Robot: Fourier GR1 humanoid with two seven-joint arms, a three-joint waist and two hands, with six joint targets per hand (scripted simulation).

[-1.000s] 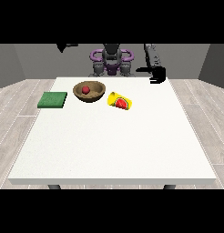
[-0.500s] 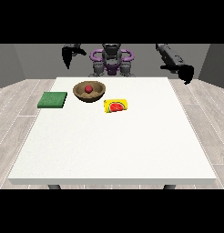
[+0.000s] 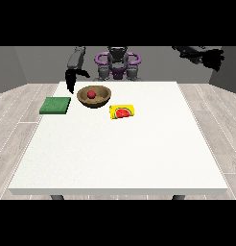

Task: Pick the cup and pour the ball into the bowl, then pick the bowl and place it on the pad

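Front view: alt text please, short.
A red ball lies in a brown bowl on the white table, between a green pad and a tipped yellow cup. The hand at the view's left hangs beside the bowl.

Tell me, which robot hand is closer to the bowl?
Its right hand, at the view's left, hangs just beside the bowl. The hand at the view's right is raised far off past the table's edge.
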